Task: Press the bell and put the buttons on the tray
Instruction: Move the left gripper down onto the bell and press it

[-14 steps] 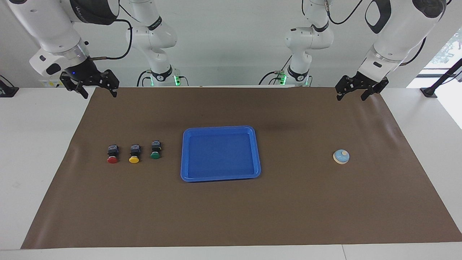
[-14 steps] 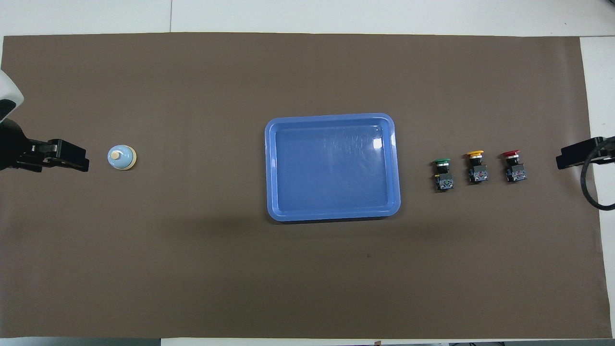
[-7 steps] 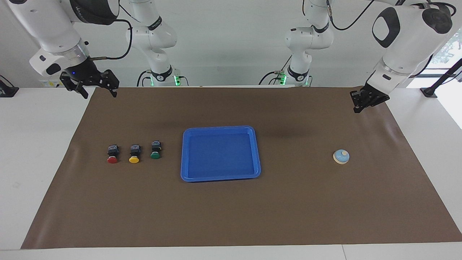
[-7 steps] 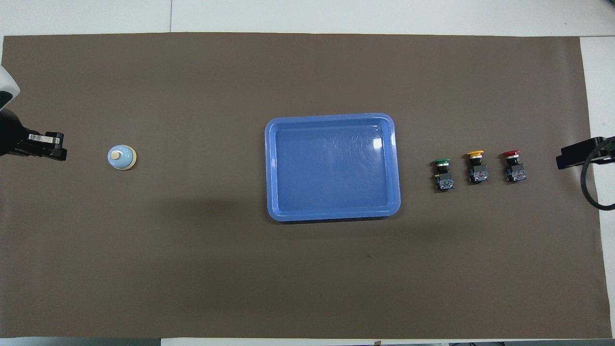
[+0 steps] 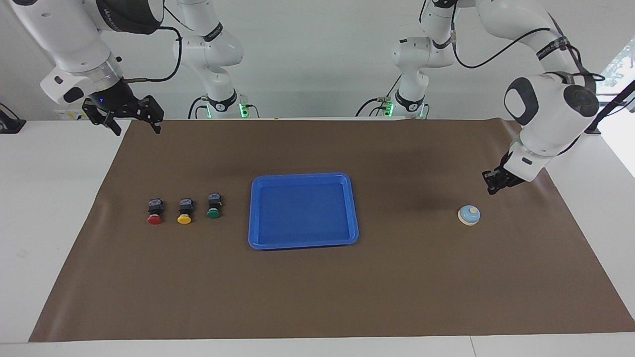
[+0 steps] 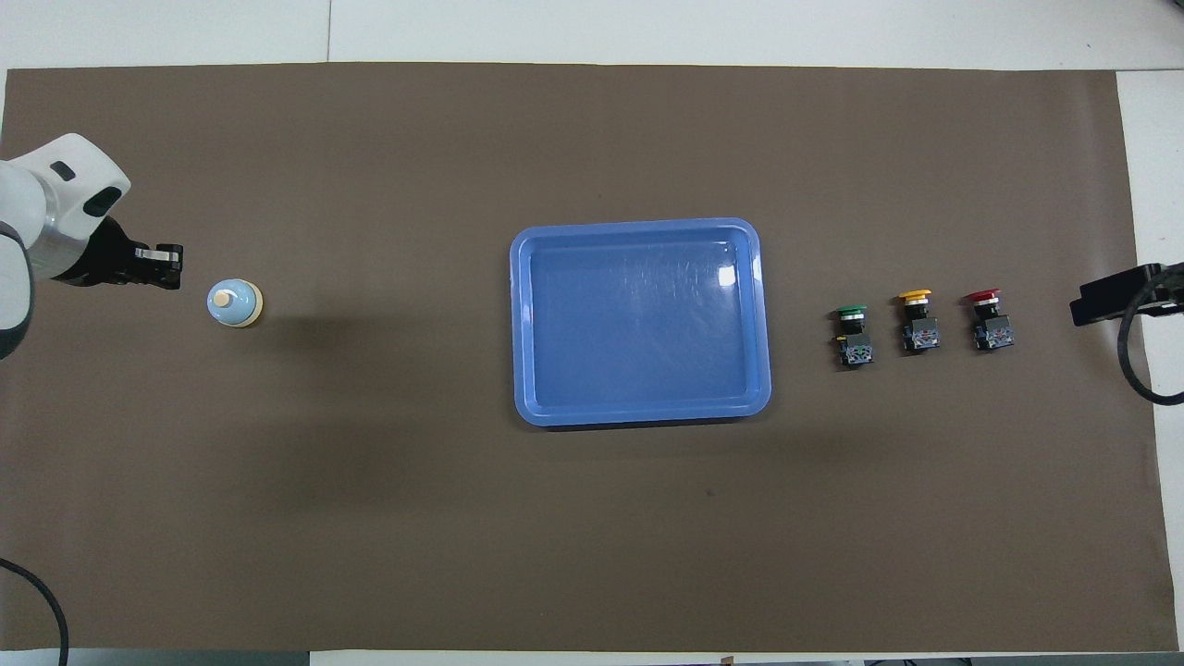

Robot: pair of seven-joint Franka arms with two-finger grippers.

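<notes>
Bright, even light from above; both views sharp, no motion blur. Soft, diffuse shadows on the brown mat: one dark smudge beside the bell, toward the tray, a fainter band along the tray's edge nearer the robots. Small white glare patch on the tray floor in the overhead view. Daylight blown out at the window by the left arm's end.

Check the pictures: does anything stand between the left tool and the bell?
Nothing visible does. The left tool hangs over bare brown mat beside the bell; the tray sits well away at mid-table.
</notes>
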